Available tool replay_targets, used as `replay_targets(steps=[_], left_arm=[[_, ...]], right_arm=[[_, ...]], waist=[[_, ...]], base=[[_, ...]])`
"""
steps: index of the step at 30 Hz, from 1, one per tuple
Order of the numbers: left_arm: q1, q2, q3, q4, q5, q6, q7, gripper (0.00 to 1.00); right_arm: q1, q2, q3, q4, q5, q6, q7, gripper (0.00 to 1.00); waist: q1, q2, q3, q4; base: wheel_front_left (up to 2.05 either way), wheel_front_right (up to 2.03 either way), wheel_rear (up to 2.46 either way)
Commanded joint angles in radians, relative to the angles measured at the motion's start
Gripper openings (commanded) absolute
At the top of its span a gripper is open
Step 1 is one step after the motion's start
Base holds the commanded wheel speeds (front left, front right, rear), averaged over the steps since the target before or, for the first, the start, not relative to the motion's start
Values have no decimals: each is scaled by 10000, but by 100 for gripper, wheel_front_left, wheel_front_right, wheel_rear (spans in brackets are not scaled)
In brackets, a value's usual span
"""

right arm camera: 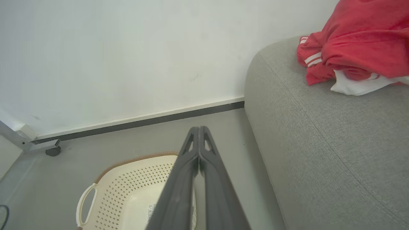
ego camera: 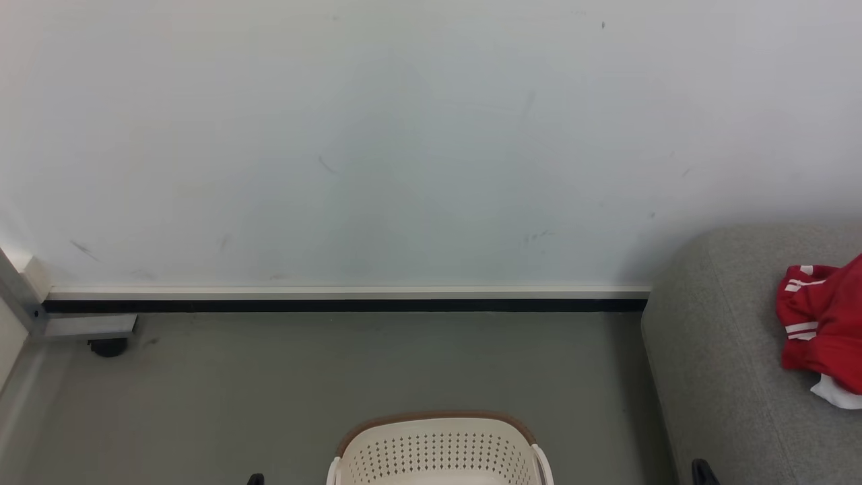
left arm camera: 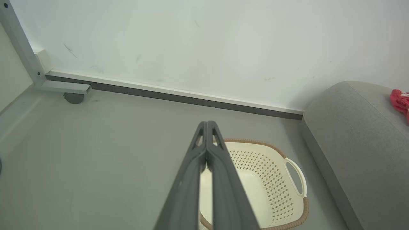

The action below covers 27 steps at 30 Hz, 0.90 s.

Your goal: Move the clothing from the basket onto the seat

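The cream basket (ego camera: 438, 448) with a brown rim stands on the floor at the bottom centre; its inside (left arm camera: 255, 185) (right arm camera: 137, 188) holds no cloth where it shows. Red clothing (ego camera: 825, 327) with white stripes lies bunched on the grey seat (ego camera: 727, 377) at the right, seen close in the right wrist view as a red and white heap (right arm camera: 354, 48) on the cushion (right arm camera: 335, 143). My left gripper (left arm camera: 207, 123) is shut and empty, above the basket's left side. My right gripper (right arm camera: 198, 127) is shut and empty, between basket and seat.
A white wall (ego camera: 404, 135) with a dark baseboard (ego camera: 337, 305) runs behind the grey floor (ego camera: 337, 370). A metal frame foot with a black caster (ego camera: 108, 347) sits in the left corner. The seat's rounded edge (left arm camera: 322, 108) lies close to the basket's right handle (left arm camera: 295, 177).
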Motion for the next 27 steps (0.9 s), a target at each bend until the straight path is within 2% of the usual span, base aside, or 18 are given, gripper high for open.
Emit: replay_targets(steps=[1,17,27], left_arm=[[-238,17,71,-189,-559,-35,118,0],[-349,0,126,-491,-3476,-180,808,0],[-429,-9,178,-606,-4899,-258,1171,0]], right_arm=[[-93,-28,-92,-238,604,0,34,0],[-116,-91,-512,-499,3717,0,334,0],[-132,-120,-721,-617,5226,0,484,0]], waist=[[0,-1,18,-22],[0,-1,158,-186],[0,-1,237,-279]], base=[[0,0,0],[0,0,0],[0,0,0]])
